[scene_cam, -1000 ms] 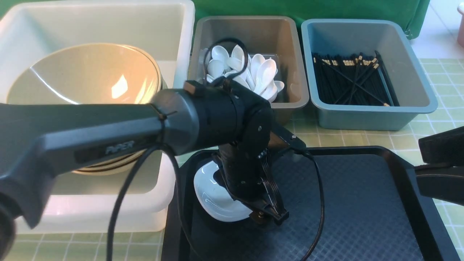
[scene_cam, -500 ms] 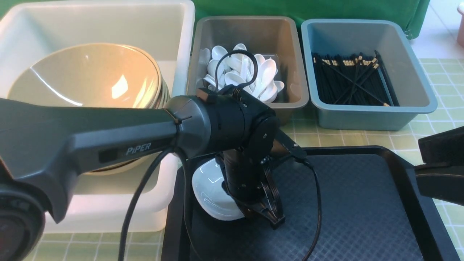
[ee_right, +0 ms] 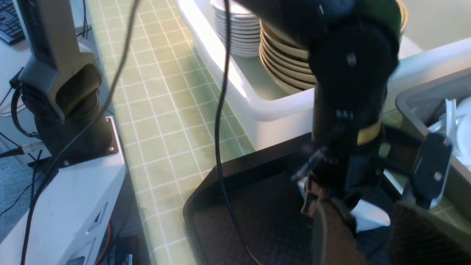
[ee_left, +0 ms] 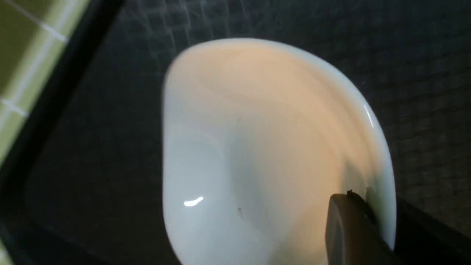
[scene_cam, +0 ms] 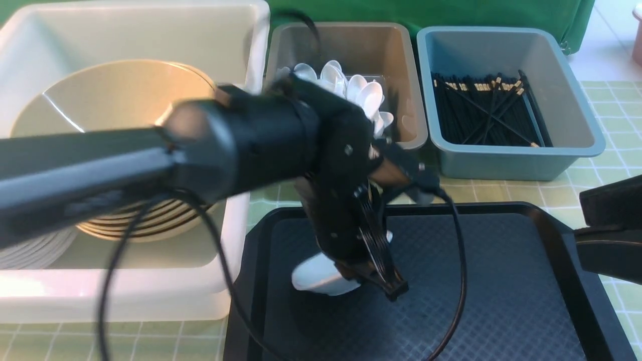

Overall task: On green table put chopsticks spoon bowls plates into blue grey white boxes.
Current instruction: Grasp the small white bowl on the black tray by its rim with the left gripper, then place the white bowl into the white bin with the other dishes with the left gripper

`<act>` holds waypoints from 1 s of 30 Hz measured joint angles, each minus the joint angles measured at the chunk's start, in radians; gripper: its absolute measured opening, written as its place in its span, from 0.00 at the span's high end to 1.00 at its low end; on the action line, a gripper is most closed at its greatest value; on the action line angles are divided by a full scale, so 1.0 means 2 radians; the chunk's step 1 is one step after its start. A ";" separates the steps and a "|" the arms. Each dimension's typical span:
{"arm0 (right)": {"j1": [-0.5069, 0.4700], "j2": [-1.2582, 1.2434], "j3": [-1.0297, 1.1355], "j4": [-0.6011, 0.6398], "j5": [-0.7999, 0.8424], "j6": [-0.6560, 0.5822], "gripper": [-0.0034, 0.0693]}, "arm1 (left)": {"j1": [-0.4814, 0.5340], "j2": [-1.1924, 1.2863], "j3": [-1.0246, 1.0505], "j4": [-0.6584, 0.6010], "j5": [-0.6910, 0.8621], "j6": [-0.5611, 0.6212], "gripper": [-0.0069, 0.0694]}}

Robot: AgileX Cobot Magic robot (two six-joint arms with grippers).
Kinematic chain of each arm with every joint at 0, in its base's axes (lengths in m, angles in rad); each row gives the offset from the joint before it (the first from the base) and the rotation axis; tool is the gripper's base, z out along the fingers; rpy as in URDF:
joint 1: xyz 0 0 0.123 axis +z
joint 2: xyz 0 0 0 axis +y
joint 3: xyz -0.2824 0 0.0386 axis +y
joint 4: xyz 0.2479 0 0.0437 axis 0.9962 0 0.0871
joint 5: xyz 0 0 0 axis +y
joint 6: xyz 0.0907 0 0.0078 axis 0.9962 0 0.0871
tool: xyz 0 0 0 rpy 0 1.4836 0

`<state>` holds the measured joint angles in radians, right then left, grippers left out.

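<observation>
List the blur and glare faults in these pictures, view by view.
Front view: left arm smeared by motion, glare on white box near rim. Left wrist view: plate soft, close, one small highlight. Right wrist view: right gripper out of focus in foreground; green table sharp.

plate (ee_left: 257, 147): glossy white | tray (scene_cam: 501, 281): matt, textured | bowls (scene_cam: 115, 105): glossy | grey box (scene_cam: 351, 42): smooth plastic | table (scene_cam: 607, 105): cloth
</observation>
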<state>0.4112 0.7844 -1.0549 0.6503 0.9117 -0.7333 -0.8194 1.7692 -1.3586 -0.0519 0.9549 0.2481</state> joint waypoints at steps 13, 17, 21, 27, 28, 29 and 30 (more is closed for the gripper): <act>0.000 0.000 0.000 0.000 0.000 0.000 0.63 | -0.004 -0.081 0.002 0.017 0.013 -0.004 0.89; 0.000 0.000 0.000 0.000 0.000 0.000 0.63 | -0.003 -0.114 0.002 0.026 0.013 -0.015 0.89; 0.000 0.000 0.000 0.000 0.000 0.000 0.63 | 0.004 -0.163 0.002 0.050 0.014 -0.024 0.89; 0.000 0.000 0.000 0.000 0.000 0.000 0.63 | 0.007 -0.220 -0.026 0.061 0.022 -0.026 0.89; 0.000 0.000 0.000 0.000 0.000 0.000 0.63 | 0.007 -0.230 -0.036 0.062 0.026 -0.028 0.89; 0.000 0.000 0.000 0.000 0.000 0.000 0.63 | 0.007 -0.236 -0.042 0.063 0.029 -0.029 0.89; 0.000 0.000 0.000 0.000 0.000 0.000 0.63 | 0.007 -0.250 -0.059 0.076 0.044 -0.034 0.89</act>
<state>0.4112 0.7844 -1.0549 0.6503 0.9108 -0.7333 -0.8057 1.2698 -1.4773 0.1003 1.0434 0.1796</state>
